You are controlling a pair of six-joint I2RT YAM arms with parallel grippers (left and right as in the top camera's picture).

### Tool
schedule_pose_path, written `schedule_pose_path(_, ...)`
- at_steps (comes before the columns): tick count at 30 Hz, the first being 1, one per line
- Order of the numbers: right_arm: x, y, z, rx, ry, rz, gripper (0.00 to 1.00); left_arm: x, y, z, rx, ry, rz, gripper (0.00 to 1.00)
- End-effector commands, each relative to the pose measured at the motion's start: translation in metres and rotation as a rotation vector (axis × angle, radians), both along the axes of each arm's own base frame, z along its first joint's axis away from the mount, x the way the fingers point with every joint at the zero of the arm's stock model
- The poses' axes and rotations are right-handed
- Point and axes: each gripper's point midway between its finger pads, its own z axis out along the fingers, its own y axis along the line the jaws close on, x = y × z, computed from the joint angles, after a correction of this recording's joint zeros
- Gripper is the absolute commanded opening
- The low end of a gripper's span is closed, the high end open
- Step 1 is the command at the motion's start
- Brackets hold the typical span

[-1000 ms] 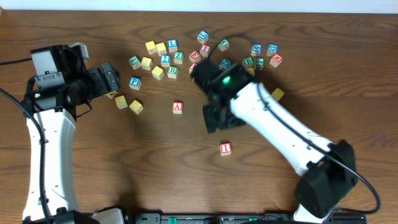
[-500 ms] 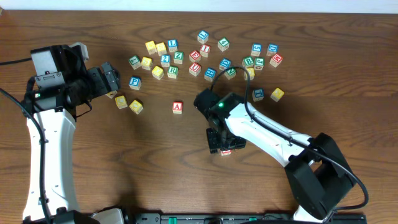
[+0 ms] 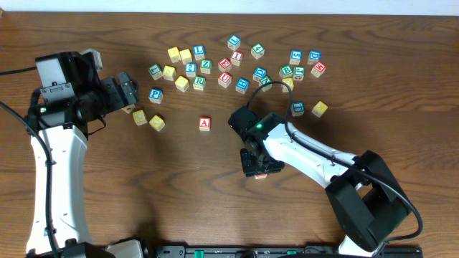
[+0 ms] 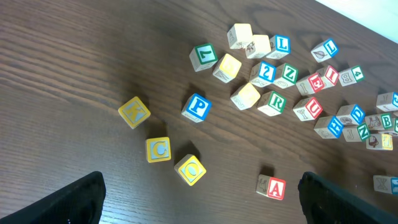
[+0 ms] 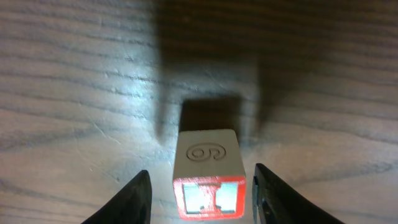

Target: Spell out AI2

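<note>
The red I cube (image 5: 209,183) stands on the table between the jaws of my right gripper (image 5: 202,190), with a narrow gap on each side, so the gripper is open around it. In the overhead view the right gripper (image 3: 257,165) covers most of that I cube (image 3: 262,174). The red A cube (image 3: 204,123) lies alone mid-table and also shows in the left wrist view as the A cube (image 4: 272,186). The blue 2 cube (image 3: 191,69) sits in the back cluster, seen from the left wrist as the 2 cube (image 4: 266,71). My left gripper (image 3: 125,92) hovers open at the left, holding nothing.
Several other letter cubes crowd the back of the table (image 3: 258,72). Two yellow cubes (image 3: 148,120) and a blue P cube (image 3: 155,94) lie near the left gripper. A yellow cube (image 3: 320,108) sits right of my right arm.
My right gripper has dropped from above and just behind the I cube to around it, its jaws narrowing. The left arm has not moved.
</note>
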Motion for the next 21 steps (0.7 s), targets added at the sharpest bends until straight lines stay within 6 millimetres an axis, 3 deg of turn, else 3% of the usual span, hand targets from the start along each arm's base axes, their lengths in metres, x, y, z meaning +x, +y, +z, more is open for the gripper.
schedule_pose_path(1,-0.004,0.000,-0.011,0.001,0.030,0.004,0.44,0.005,0.003,0.005,0.015,-0.011,-0.004,0.98)
schedule_pose_path(13,0.005,-0.001,-0.007,0.035,0.051,-0.023,0.21,0.005,0.003,0.003,0.014,-0.007,-0.004,0.97)
schedule_pose_path(17,0.024,0.011,0.007,0.074,0.001,-0.027,0.20,0.005,0.003,0.004,0.014,-0.007,-0.004,0.98)
schedule_pose_path(21,0.055,0.036,0.026,0.162,-0.112,0.013,0.18,0.005,0.003,0.003,0.014,-0.007,-0.004,0.98)
